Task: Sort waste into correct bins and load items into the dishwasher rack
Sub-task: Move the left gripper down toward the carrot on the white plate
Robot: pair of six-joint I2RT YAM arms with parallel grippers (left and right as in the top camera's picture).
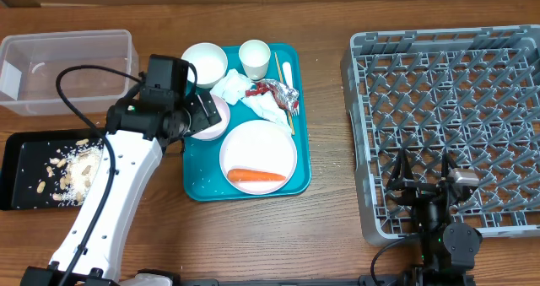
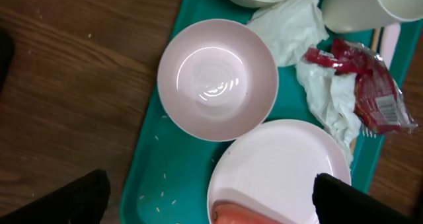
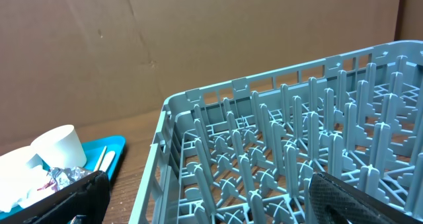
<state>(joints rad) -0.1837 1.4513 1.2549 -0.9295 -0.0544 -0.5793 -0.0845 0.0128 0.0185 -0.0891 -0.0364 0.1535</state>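
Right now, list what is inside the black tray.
Beige peanut-like scraps and a heap of white crumbs lie in the black tray. The left arm crosses its right end, so whatever lies beneath the arm cannot be seen.

Bowl point(image 2: 218, 78) hemmed by napkins point(image 2: 291, 32), plate point(image 2: 277, 164); table point(image 2: 66, 85) side open.

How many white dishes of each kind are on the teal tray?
plate: 1
bowls: 2
cup: 1
Total: 4
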